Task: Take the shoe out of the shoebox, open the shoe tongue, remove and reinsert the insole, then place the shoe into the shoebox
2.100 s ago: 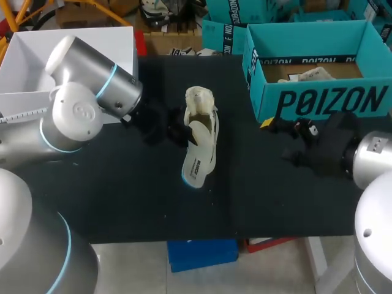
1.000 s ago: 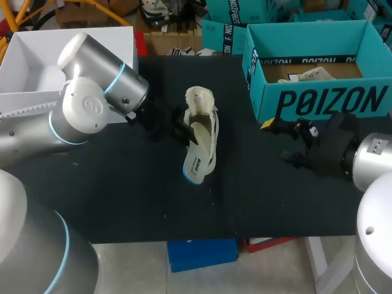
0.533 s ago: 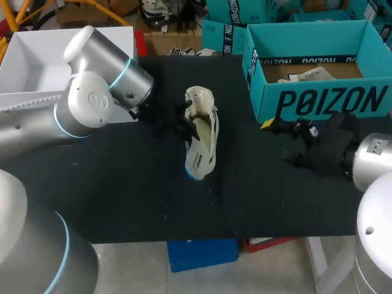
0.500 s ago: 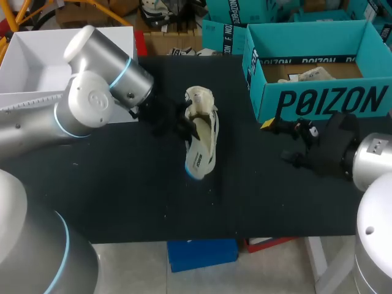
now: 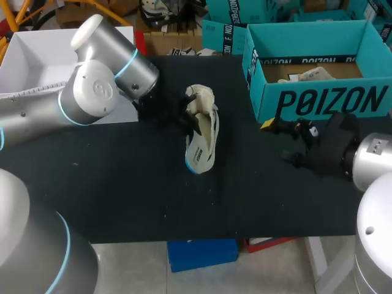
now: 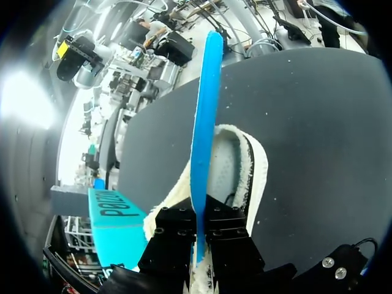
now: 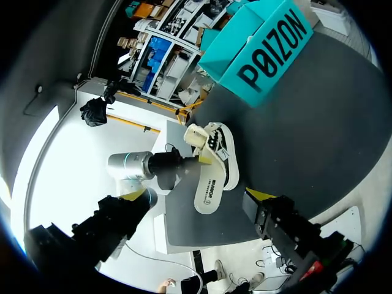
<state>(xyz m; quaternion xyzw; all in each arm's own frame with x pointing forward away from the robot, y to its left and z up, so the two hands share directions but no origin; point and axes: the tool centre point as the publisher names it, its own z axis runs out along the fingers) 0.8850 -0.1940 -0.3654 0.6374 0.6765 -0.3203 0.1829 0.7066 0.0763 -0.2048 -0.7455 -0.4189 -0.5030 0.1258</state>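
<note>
Left gripper (image 6: 199,222), pinched tight on the blue-edged insole (image 6: 207,92), has pushed it deeper into the shoe (image 6: 257,166); reinsertion seems partway, its heel end still outside.

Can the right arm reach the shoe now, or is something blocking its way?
Probably yes. Nothing stands between the right gripper and the shoe; the shoebox sits behind that path, and the left gripper grips the insole from the far side.

Fleecy-lined shoe (image 5: 203,130), smooth plastic-looking insole (image 6: 206,116), matt dark table (image 5: 116,190).
</note>
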